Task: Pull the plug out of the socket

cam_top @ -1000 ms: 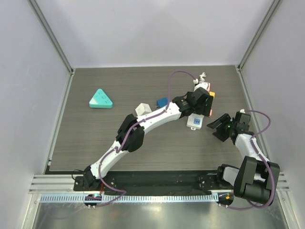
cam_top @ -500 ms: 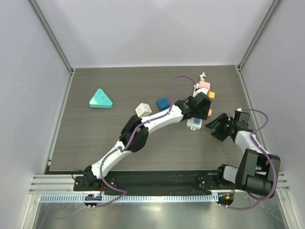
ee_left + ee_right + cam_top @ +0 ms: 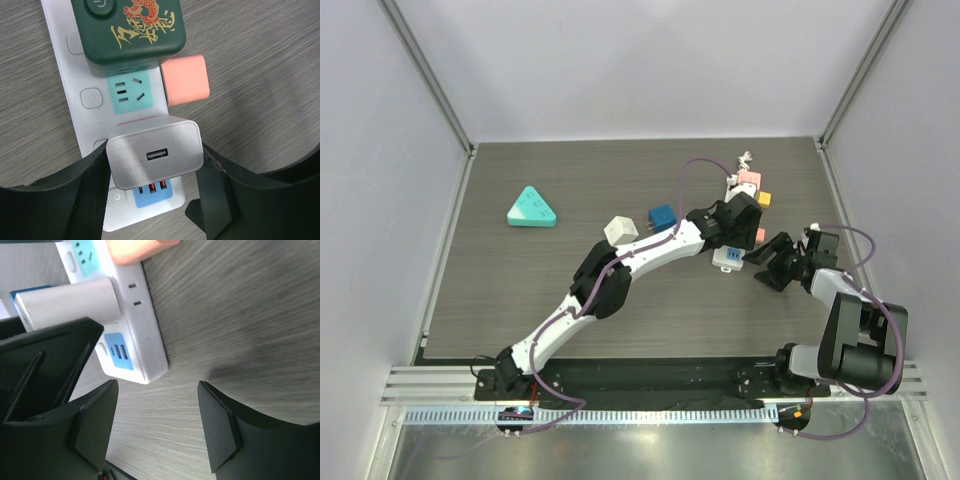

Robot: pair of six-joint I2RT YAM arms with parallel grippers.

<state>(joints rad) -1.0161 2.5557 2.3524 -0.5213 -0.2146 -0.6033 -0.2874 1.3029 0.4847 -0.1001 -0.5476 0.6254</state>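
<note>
The dark wood-grain bench [image 3: 520, 290] carries everything. The left arm [image 3: 620, 265] stretches diagonally across it to the right-hand middle, and the right arm [image 3: 850, 310] bends in from the right edge toward the same spot.

There lies a white power strip [image 3: 60, 75], flat on the bench, running away from the arms. A dark green cube adapter [image 3: 130, 35] with a gold and red dragon print sits plugged in at its far part. Well apart, on the left of the bench, rests a teal triangular piece [image 3: 532, 208].

The white USB charger [image 3: 155, 155], the plug of the task, is seated in the strip near its near end, 1 USB port facing up. The left gripper [image 3: 154, 170] straddles it from above, and its 2 black fingers [image 3: 75, 195] lie against the charger's 2 opposite sides, pinching it. The right gripper [image 3: 157, 385] hangs low just beside the strip's near end with its fingers spread and nothing between them.

A pink plug [image 3: 185, 80] lies against the strip's right edge, between adapter and charger. A white cube [image 3: 620, 229] and a blue cube [image 3: 662, 216] stand left of the strip. A bare teal socket [image 3: 130, 92] shows between adapter and charger, and a blue USB panel [image 3: 150, 192] peeks out below the charger.
</note>
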